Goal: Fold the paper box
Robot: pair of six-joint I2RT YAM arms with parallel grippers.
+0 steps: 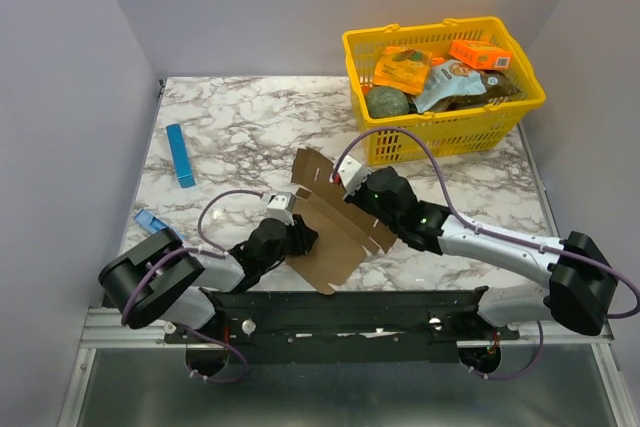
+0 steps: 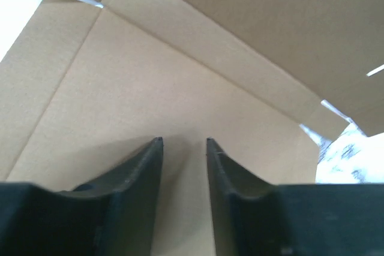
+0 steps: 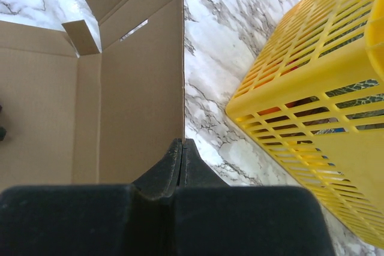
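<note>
Two arms met near the front edge of the surface (image 1: pixel 240 127), and that's where the paper box (image 1: pixel 330 252) was: a half-opened brown sheet, tilted up off the marble between them. Plenty of bare marble lay to the left and behind it. The right was tighter, with the yellow basket (image 1: pixel 440 137) sitting in the far right corner, near the box's top flap but not touching it. A blue strip (image 1: pixel 181 155) lay well off by the left edge. A smaller blue thing (image 1: pixel 150 219) sat at the near left corner beside the left arm, couldn't make out what it was

The right pincer (image 3: pixel 182 143) was clenched on the edge of one upright panel of the box. Its wrist view showed the cardboard edge running straight into the seam between the closed fingers, while from the top view that grip was buried under the wrist. The left pincer (image 2: pixel 183 142) was released, fingers parted with plain cardboard showing through the gap. Whether the tips touched the panel I couldn't tell. The left wrist view was nearly all cardboard, with just slivers of marble at the edges. The right wrist view showed the box's small tab and slot up close, plus the basket's slatted wall, cut off by the frame
</note>
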